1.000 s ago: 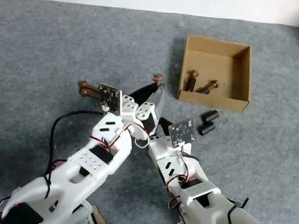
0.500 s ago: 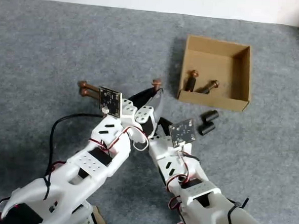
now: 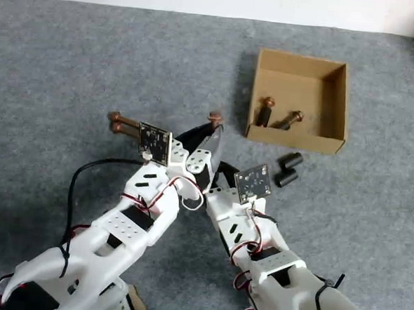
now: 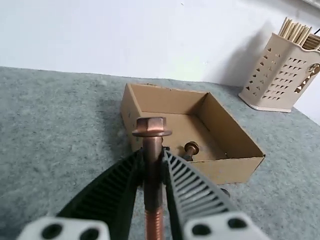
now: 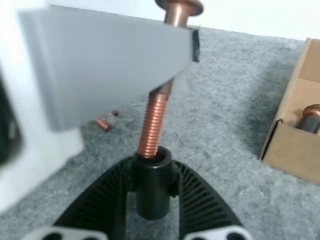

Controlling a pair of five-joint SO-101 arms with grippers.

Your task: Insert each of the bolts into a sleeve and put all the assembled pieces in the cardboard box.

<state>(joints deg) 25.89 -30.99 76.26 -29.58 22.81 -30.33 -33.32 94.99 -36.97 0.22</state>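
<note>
My left gripper (image 4: 151, 165) is shut on a copper bolt (image 4: 151, 170), head up; from above its head (image 3: 215, 117) shows at the black fingertips. My right gripper (image 5: 151, 181) is shut on a black sleeve (image 5: 151, 185), held upright. The bolt's threaded end (image 5: 151, 127) enters the sleeve's mouth. The cardboard box (image 3: 334, 106) lies at the back right with two assembled pieces (image 3: 278, 117) inside. Two loose bolts (image 3: 119, 124) lie on the carpet at the left, and two loose sleeves (image 3: 287, 169) lie in front of the box.
Grey carpet covers the table. A beige perforated holder with sticks (image 4: 280, 75) stands beyond the box near the wall. Both arms crowd the middle, with my left arm's body (image 5: 95, 65) close over my right gripper.
My left gripper with the bolt has shifted slightly toward the front, bringing the bolt down toward the sleeve. The right arm has barely moved.
</note>
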